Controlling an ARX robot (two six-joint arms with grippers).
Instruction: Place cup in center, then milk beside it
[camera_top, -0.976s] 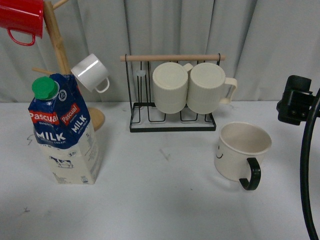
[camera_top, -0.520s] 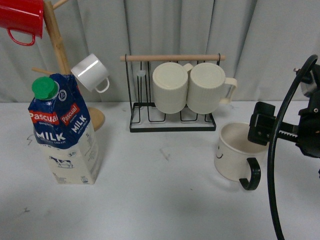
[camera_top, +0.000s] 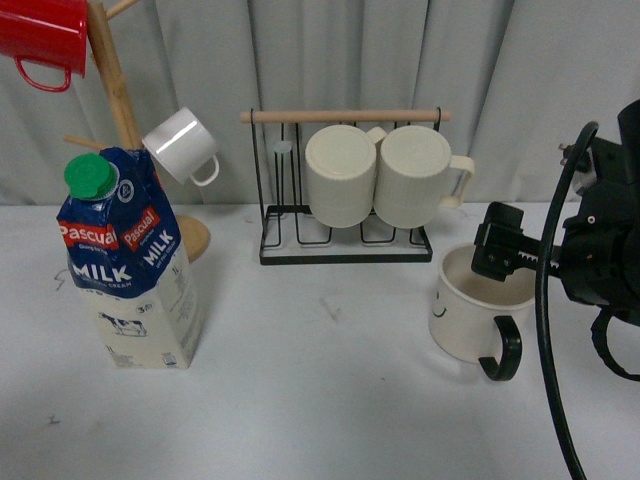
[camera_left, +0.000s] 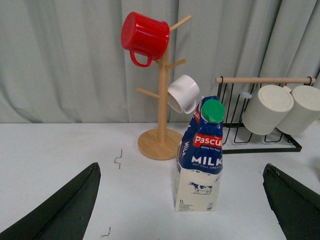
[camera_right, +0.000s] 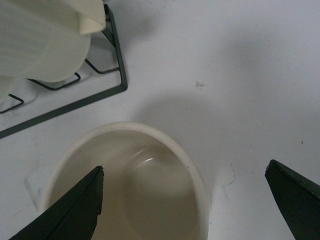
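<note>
Here, one cup (camera_top: 485, 305), one milk (camera_top: 128, 270), two ribbed mugs (camera_top: 340, 175), left tool (camera_left: 181, 166), right tool (camera_right: 185, 166), both gaping empty.

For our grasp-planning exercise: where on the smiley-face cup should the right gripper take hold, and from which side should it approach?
Grip the cup by its wall at the rim, coming down from above, one finger inside and one outside. It stands upright with an open, empty mouth, and the open right gripper hangs over that rim. The black handle points toward the robot, a harder target.
</note>
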